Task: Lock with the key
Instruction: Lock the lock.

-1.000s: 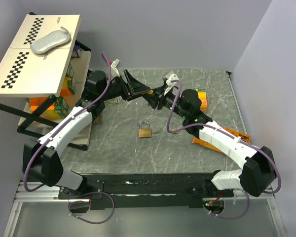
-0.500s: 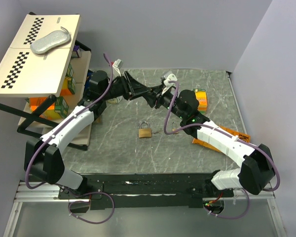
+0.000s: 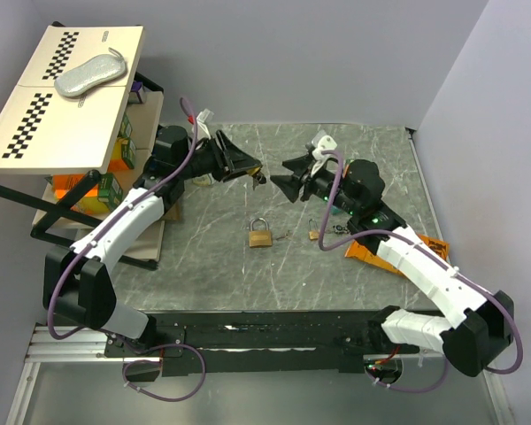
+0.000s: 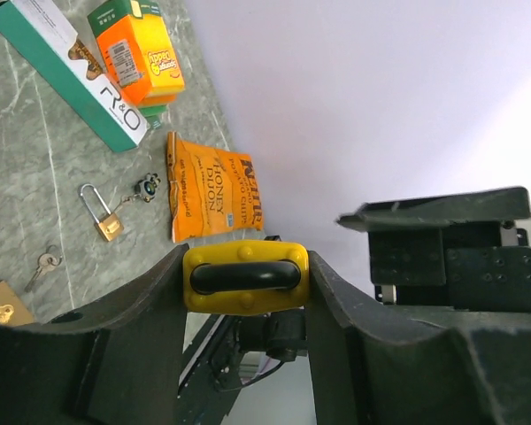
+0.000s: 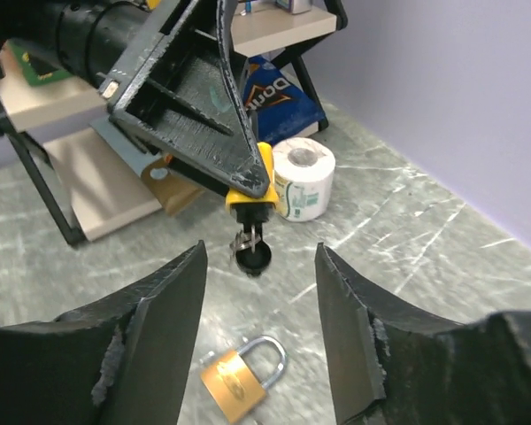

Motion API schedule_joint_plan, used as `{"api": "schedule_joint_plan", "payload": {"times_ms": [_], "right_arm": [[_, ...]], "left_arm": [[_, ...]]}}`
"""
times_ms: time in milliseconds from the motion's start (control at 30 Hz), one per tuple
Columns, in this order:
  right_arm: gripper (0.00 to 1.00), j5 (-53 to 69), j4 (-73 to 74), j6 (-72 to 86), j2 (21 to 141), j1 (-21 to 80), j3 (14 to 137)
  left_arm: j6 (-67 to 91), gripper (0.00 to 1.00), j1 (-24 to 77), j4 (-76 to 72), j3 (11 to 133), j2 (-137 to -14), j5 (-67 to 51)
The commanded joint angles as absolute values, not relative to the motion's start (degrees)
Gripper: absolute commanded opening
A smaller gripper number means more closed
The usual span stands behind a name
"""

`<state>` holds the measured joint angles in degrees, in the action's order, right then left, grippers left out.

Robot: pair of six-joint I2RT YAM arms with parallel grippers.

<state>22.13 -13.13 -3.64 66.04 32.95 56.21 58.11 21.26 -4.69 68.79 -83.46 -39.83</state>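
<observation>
My left gripper [image 3: 253,169] [image 4: 245,282] is shut on a yellow-cased lock [image 4: 245,258] [image 5: 250,197], held in the air over the back middle of the table. Under it hang a black round part [image 5: 253,259] and a small bunch of keys [image 5: 244,237]. My right gripper [image 3: 286,175] [image 5: 260,258] stands open just to the right of that lock, with its fingers apart from it and nothing between them. A brass padlock [image 3: 260,235] [image 5: 239,378] lies flat on the table below, with a loose key [image 3: 284,235] [image 4: 42,262] beside it.
A smaller brass padlock [image 4: 106,221] on a key ring, an orange snack bag [image 4: 214,186], an orange box [image 4: 137,53] and a green-and-white box [image 4: 71,75] lie on the right. A paper roll [image 5: 303,177] and a shelf rack [image 3: 71,97] stand on the left.
My right gripper has opened and drawn back to the right, away from the yellow lock. My left gripper closed on that lock and now holds it alone.
</observation>
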Motion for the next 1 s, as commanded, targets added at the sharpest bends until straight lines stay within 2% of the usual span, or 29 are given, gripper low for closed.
{"api": "schedule_joint_plan", "payload": {"times_ms": [0, 300, 667, 967], "right_arm": [[0.55, 28.56, -9.05, -7.38, 64.16, 32.43, 55.90], [0.50, 31.20, -10.54, -6.85, 70.66, 32.43, 60.29], [0.41, 30.94, -13.53, -6.33, 73.21, 32.43, 61.70], [0.21, 29.97, -12.31, -7.38, 75.06, 32.78, 62.32]], "left_arm": [[56.43, 0.01, 21.45, -6.77, 69.70, -80.42, -41.13], [56.60, 0.01, 22.06, -8.35, 70.14, -81.12, -43.15], [56.51, 0.01, 22.32, -8.44, 70.05, -81.12, -43.24], [56.69, 0.01, 22.59, -8.35, 70.31, -81.12, -42.98]]}}
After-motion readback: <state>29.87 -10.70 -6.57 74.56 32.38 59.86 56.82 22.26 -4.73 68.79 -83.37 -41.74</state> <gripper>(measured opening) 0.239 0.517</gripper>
